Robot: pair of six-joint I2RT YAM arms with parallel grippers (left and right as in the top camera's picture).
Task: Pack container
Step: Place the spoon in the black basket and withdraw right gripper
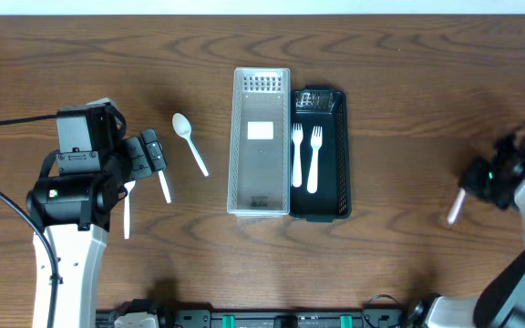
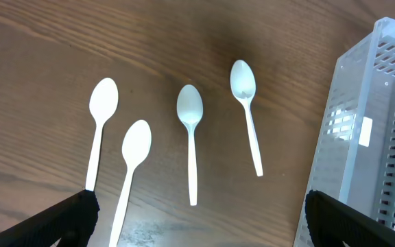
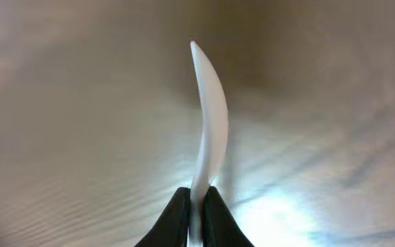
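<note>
A white plastic utensil [image 3: 210, 116], judged light & bendy, thus best taken by its flat handle, is pinched in the closed right gripper [image 3: 196, 206] at far right, well apart from the light grey container [image 1: 261, 141], while the left gripper [image 1: 156, 157] is spread wide, w/ nothing in it, over four spoons [image 2: 190, 137].

Soft even light, blurry right-wrist view.

Robot lab; cabled arm [image 1: 66, 196]; wooden table [image 1: 427, 91]
</note>
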